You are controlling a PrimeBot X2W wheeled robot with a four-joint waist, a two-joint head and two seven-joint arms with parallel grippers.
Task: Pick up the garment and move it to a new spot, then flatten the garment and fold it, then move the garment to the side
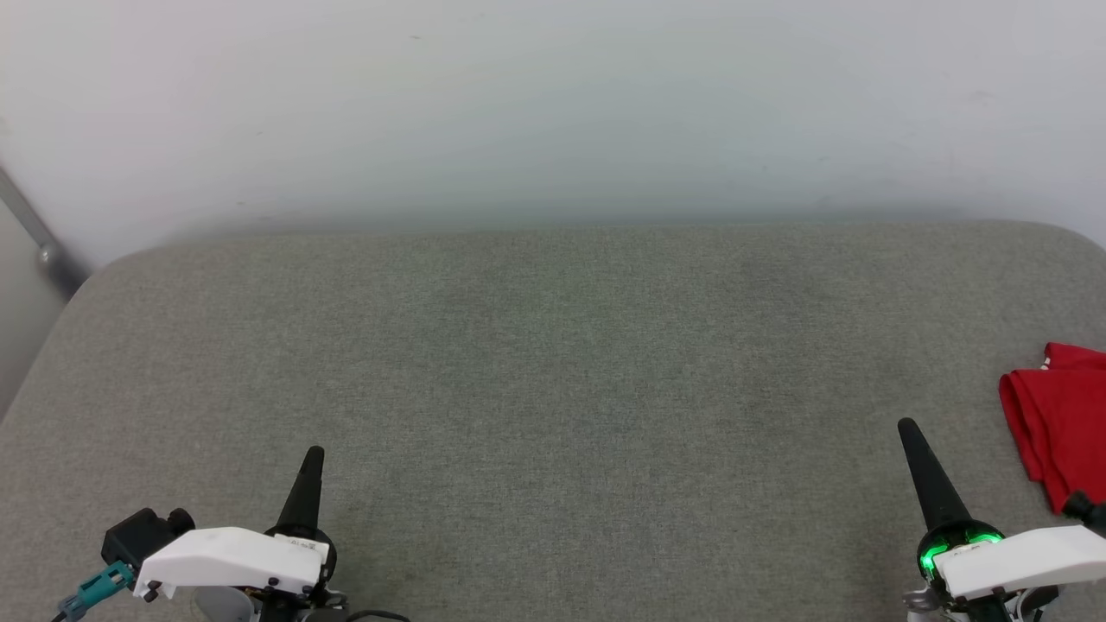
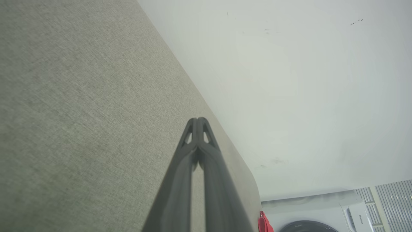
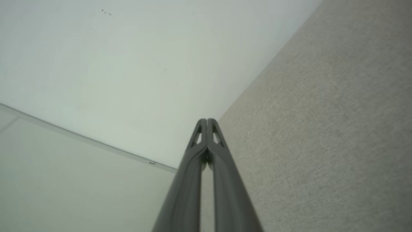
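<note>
White wall (image 1: pixel 553 104) behind. A grey fabric worktop (image 1: pixel 553 363) spans the head view. A white appliance (image 2: pixel 322 212) stands past the worktop's end; the writing on its panel is too small to read. The garment (image 1: pixel 1058 415), red and bunched in folds, lies on the worktop at far right, near the right gripper (image 1: pixel 907 425) but apart from its fingers. On the right gripper and the left gripper (image 1: pixel 315 453) alike, the fingers are pressed together and hold nothing.
</note>
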